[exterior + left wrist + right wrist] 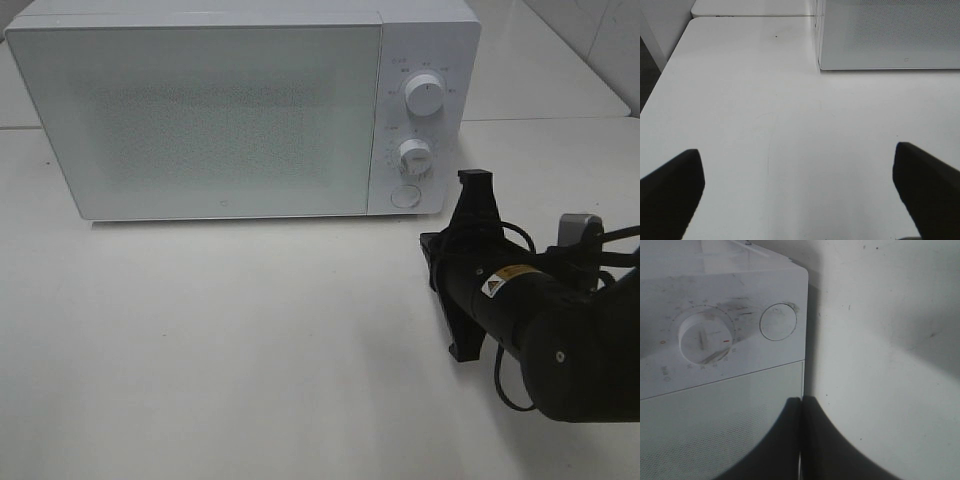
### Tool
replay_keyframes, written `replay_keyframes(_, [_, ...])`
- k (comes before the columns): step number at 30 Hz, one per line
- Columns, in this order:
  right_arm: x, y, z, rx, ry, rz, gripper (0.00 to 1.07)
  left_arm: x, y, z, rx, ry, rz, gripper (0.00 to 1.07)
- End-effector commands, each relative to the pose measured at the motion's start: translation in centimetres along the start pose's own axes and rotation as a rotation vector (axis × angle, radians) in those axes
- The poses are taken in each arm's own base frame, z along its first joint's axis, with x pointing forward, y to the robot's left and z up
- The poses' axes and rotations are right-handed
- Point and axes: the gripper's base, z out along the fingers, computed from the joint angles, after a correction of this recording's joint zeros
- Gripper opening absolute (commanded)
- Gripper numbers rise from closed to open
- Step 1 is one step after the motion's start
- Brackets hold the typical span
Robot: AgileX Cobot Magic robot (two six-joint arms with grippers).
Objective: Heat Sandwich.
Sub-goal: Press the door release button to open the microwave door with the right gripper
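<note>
my right gripper (801, 407), shut on nothing, points at the round white push button (404, 195) of the closed white box-shaped microwave (210, 110) — sandwich unseen, maybe inside — so i judge a straight push comes next; my left gripper (797, 152) hangs open over the white table (740, 100).

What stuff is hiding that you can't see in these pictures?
- Inside the microwave: high view, its frosted closed door hides it; no sandwich shows anywhere.
- Lower dial markings: too small in the high view, blurred in the right wrist view.
- Left gripper: left wrist view's edge cuts off all but two open fingertips; missing from the high view.
</note>
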Motion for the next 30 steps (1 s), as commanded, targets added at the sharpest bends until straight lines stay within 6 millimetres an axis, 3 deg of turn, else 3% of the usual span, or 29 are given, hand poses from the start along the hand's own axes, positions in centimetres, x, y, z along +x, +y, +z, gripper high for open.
replay_keyframes(1, [0.1, 0.2, 1.3, 0.009, 0.022, 0.01, 0.0, 0.2, 0.0, -0.2, 0.008, -0.024, 0.006, 0.97])
replay_keyframes(22, [-0.6, 2.6, 7.4, -0.013, -0.007, 0.043, 0.0, 0.2, 0.0, -0.2, 0.008, -0.024, 0.006, 0.97])
replay_keyframes(30, [-0.2, 2.0, 8.9, -0.004, -0.015, 0.063, 0.0, 0.2, 0.0, -0.2, 0.008, -0.024, 0.006, 0.97])
